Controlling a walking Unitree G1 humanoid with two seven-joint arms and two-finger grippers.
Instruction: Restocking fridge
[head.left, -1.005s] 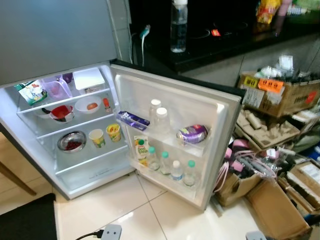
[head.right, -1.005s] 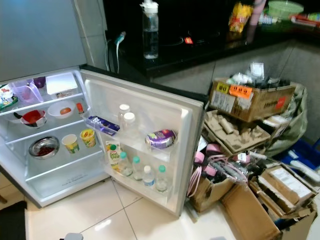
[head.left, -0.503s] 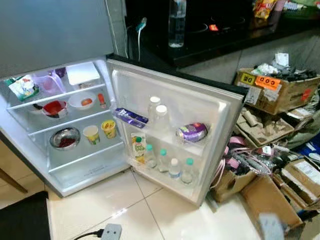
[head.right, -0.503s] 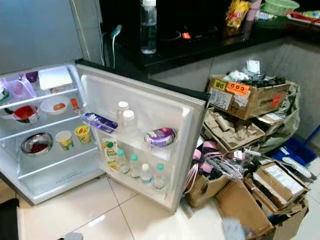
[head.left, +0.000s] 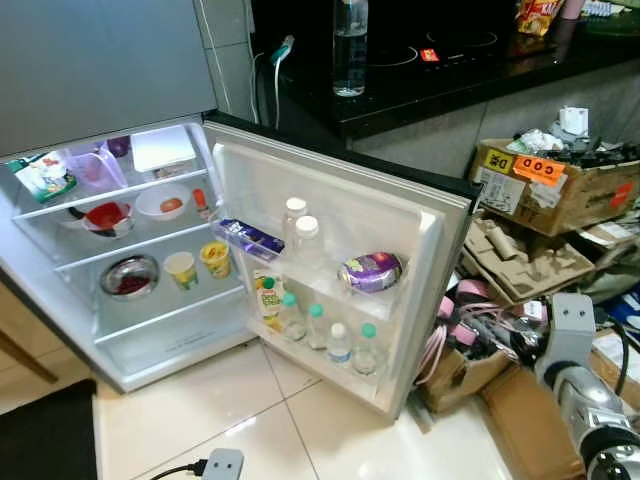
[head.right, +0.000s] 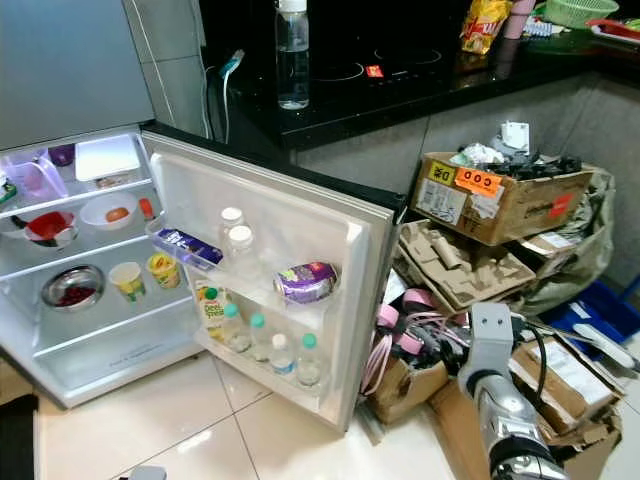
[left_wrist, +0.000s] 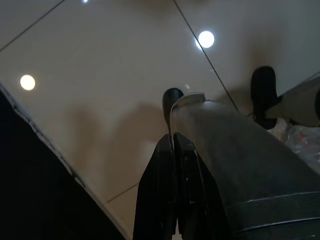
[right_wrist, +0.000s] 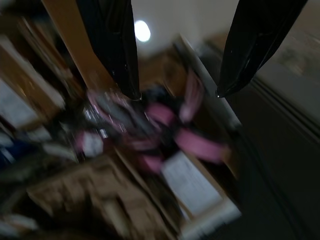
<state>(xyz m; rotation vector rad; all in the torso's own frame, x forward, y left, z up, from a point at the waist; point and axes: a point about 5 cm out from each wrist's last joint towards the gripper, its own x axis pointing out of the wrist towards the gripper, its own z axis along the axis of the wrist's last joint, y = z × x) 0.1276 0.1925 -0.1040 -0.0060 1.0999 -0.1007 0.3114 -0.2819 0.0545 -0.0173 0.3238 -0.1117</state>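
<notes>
The small fridge stands open, its door (head.left: 350, 200) swung out toward me. The door racks hold a purple pouch (head.left: 371, 271), a juice carton (head.left: 266, 297), several small water bottles (head.left: 325, 335) and two white-capped bottles (head.left: 298, 235). Bowls (head.left: 129, 275) and two cups (head.left: 181, 269) sit on the lit shelves. A tall water bottle (head.left: 349, 50) stands on the black counter behind. My right arm (head.left: 585, 400) is raised at the lower right, and its gripper (right_wrist: 177, 94) is open and empty above a box of pink things (right_wrist: 165, 130). My left gripper (left_wrist: 172, 142) hangs shut over the floor.
Cardboard boxes (head.left: 555, 185), egg trays (head.left: 515, 265) and a box of pink things (head.left: 470, 320) crowd the floor right of the door. A black mat (head.left: 45, 440) lies on the tiles in front of the fridge.
My right arm has come up into view at the lower right. The camera has shifted slightly; nothing in the fridge has moved.
</notes>
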